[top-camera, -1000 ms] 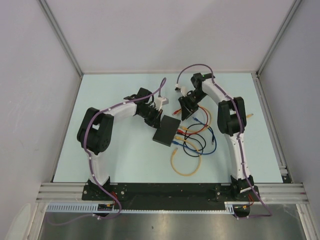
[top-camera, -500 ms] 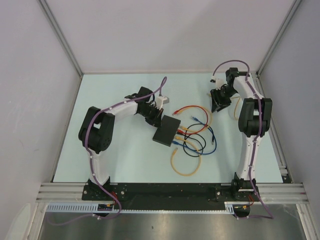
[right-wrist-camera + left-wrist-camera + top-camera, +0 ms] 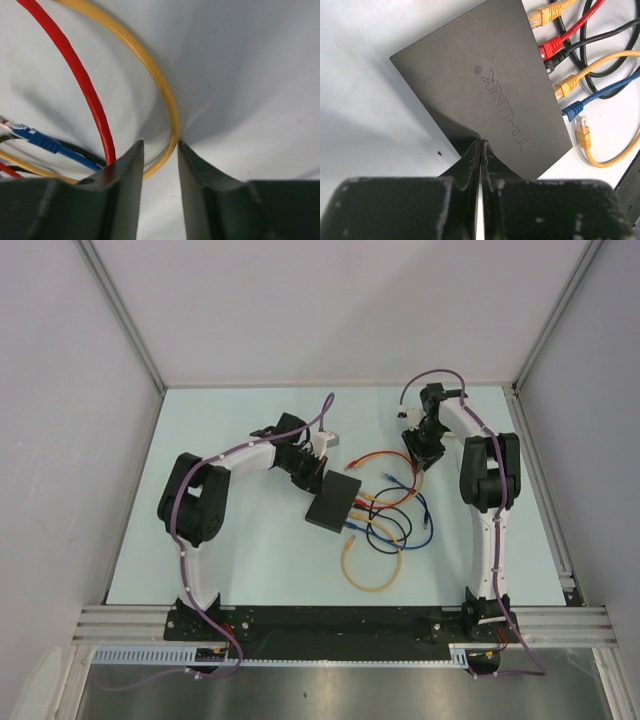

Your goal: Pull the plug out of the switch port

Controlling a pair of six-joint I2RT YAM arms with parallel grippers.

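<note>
The switch is a flat black box in the middle of the table, and it fills the left wrist view. Several plugs sit in its right side: yellow, red, black, yellow and blue. My left gripper is shut, its tips pressed together on the switch's left edge. My right gripper is a little open over the cables right of the switch. A yellow cable curves between its tips.
A loose yellow plug lies by the switch. A red cable and a loose blue plug lie left of the right fingers. Cable loops spread in front of the switch. Grey walls enclose the table.
My right arm swung from beside the switch out to the far right, then came back partway to the cables. The left arm and the switch have not moved.
</note>
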